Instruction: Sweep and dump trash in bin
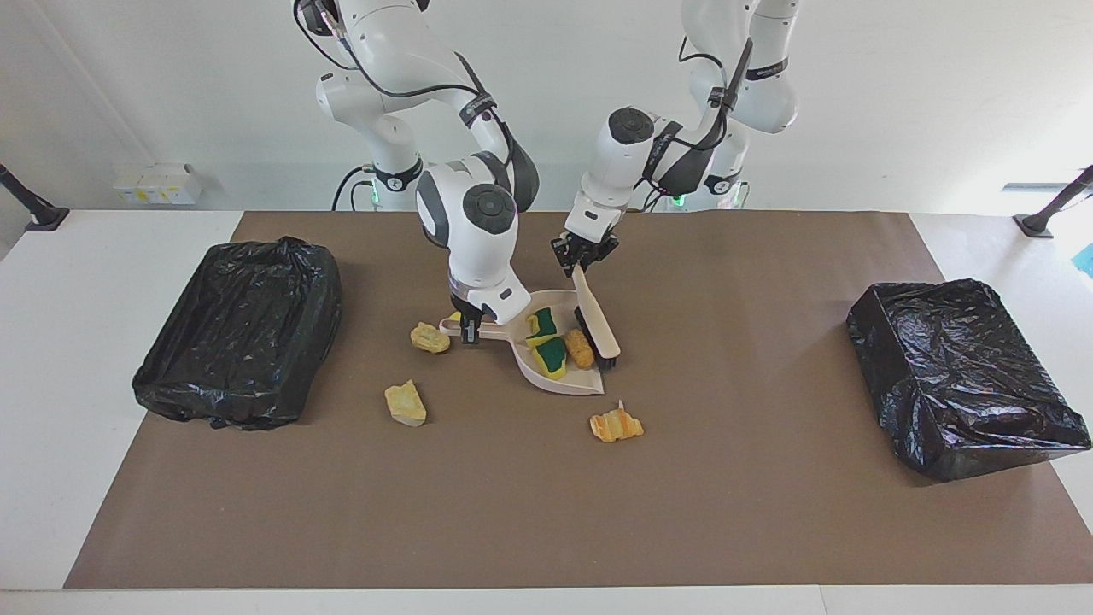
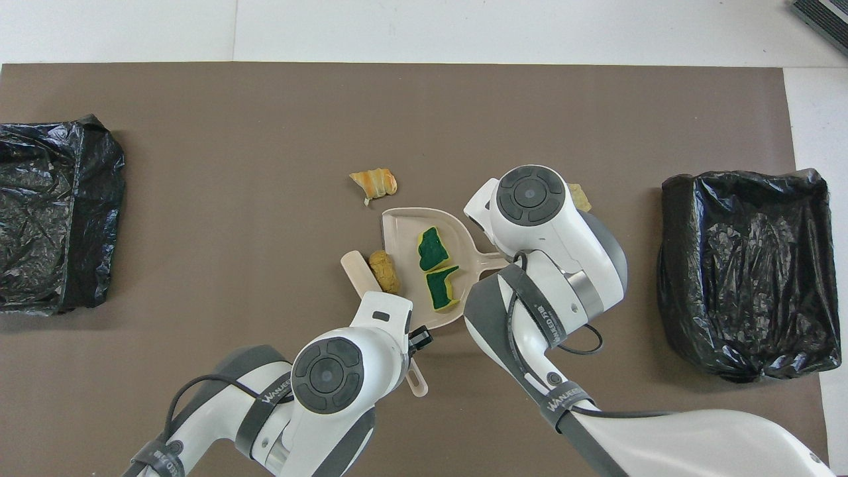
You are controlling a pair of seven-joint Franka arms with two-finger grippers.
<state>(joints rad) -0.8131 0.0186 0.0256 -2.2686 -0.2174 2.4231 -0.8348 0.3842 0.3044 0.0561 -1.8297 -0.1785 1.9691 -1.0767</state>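
On the surface lie one beige dustpan, one brush and two black-lined bins, one toward each end. The right end effector is clamped on the dustpan's handle; the left end effector is clamped on the brush handle, bristles at the pan's mouth. Six scraps show: two green-and-yellow sponge pieces and one tan lump in the pan, three lumps on the surface around it.

Sponge pieces and lump in dustpan; brush apparently touching lump
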